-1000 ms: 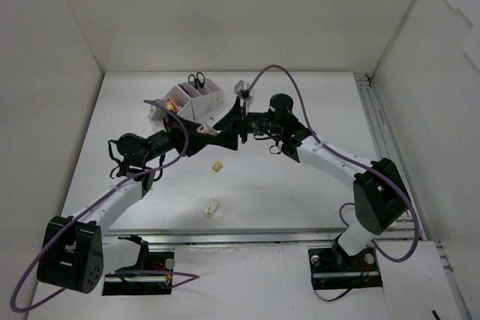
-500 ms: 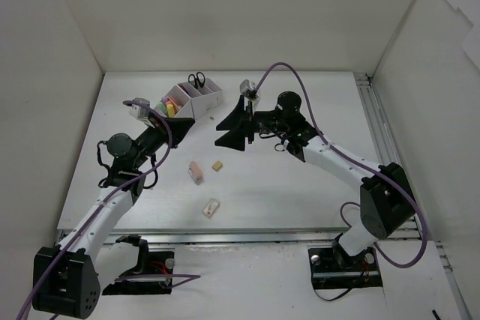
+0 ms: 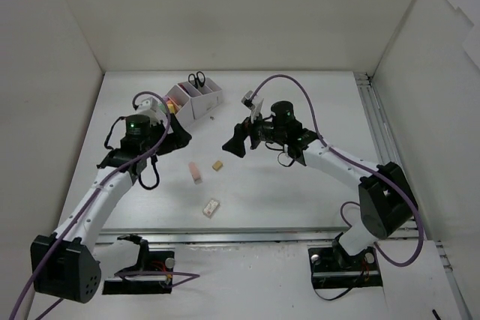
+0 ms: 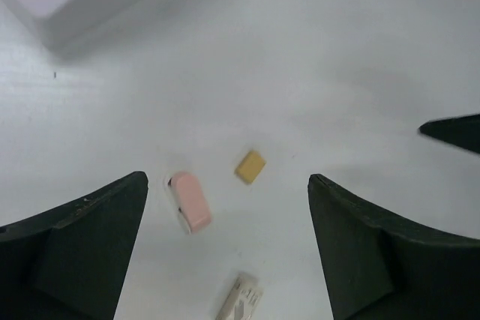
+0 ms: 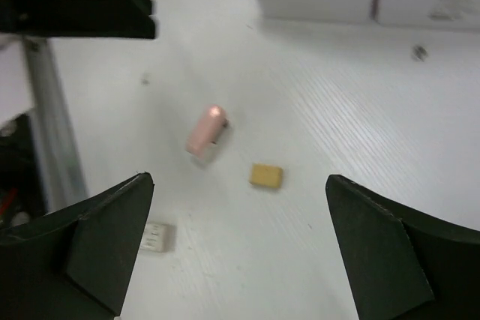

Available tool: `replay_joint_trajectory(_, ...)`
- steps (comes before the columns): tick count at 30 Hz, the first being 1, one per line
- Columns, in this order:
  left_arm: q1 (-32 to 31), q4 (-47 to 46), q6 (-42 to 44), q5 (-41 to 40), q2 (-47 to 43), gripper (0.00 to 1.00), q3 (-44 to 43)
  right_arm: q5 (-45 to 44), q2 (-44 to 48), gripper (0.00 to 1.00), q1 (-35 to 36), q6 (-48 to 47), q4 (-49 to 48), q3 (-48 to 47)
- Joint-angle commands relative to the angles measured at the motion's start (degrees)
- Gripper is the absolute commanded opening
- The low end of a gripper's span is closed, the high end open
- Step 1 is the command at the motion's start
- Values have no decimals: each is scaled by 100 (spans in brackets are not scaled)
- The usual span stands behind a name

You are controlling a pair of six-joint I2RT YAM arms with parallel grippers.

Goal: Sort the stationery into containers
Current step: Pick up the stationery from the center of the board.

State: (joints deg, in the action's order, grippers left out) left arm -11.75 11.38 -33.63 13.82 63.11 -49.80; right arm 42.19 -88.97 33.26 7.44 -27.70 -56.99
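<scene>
The left fingers (image 4: pixel 82 249) stand wide apart with nothing between them, above the white surface (image 3: pixel 315 103). The right fingers (image 5: pixel 382 260) are likewise spread and empty. Three loose pieces lie on the surface between the two arms: a pink eraser (image 3: pixel 195 173), a small tan block (image 3: pixel 217 165) just beside it, and a white eraser (image 3: pixel 211 207) nearer the arm bases. The organizer (image 3: pixel 199 99) sits toward the far left of the surface. Black scissors (image 3: pixel 196 79) stand in its farthest compartment, and something yellow shows in a nearer one.
</scene>
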Motion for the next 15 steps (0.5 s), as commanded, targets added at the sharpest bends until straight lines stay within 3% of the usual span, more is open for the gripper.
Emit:
replay_joint_trajectory(1,-388,953,-152,-686,480,84,-125,-2349,398,98,233,-1217,1625,-576)
replay_joint_trajectory(4,-783,1453,-240,-1038,973,84,-380,-3197,503,98,173,-764,1602,-436)
replay_joint_trajectory(11,-1171,1763,-451,-1198,2450,72,-899,-3560,662,98,76,-559,1768,-251)
replay_joint_trajectory(13,-1224,1719,-478,-1198,2687,64,-978,-3701,696,98,50,-560,1821,-225)
replay_joint_trajectory(15,-1225,1710,-513,-1198,2794,47,-1040,-3771,714,98,49,-612,1856,-207)
